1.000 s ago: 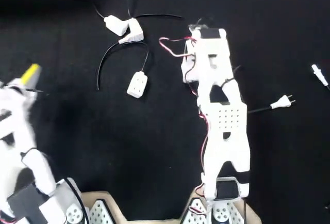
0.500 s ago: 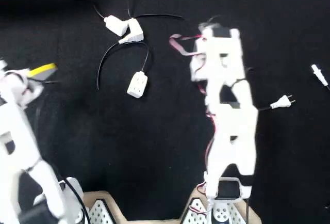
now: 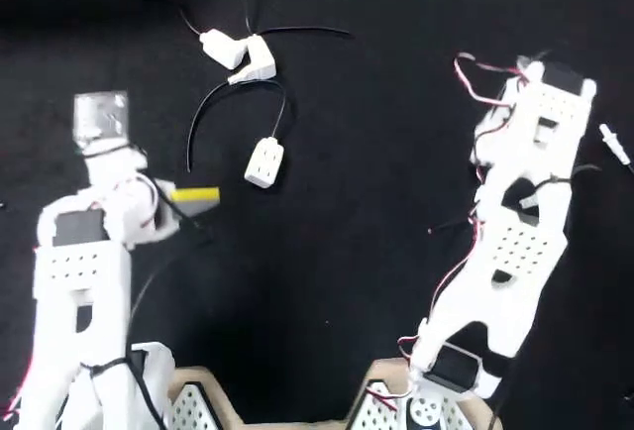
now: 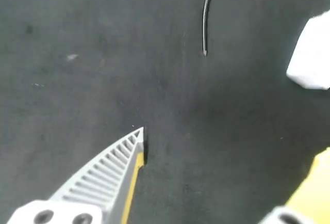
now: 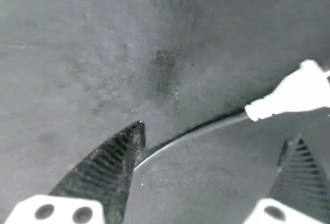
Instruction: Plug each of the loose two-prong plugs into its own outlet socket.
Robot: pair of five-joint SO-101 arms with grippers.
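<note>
Our right gripper [image 5: 216, 133] hangs wide open low over the black mat [image 5: 103, 38], jaws straddling the thin cable [image 5: 196, 131]. The white two-prong plug [image 5: 301, 92] sits just beyond one jaw's tip, so we reckon we're at the grab-the-plug step. Next we'd nudge along the cable until the jaws frame the plug body, then close. Our left gripper [image 4: 227, 157] is spread wide too, with the white outlet block [image 4: 312, 53] near it, off past one finger and not touching.

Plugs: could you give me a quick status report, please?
Left gripper open, outlet socket nearby. Right gripper open above cord; plug unheld.
</note>
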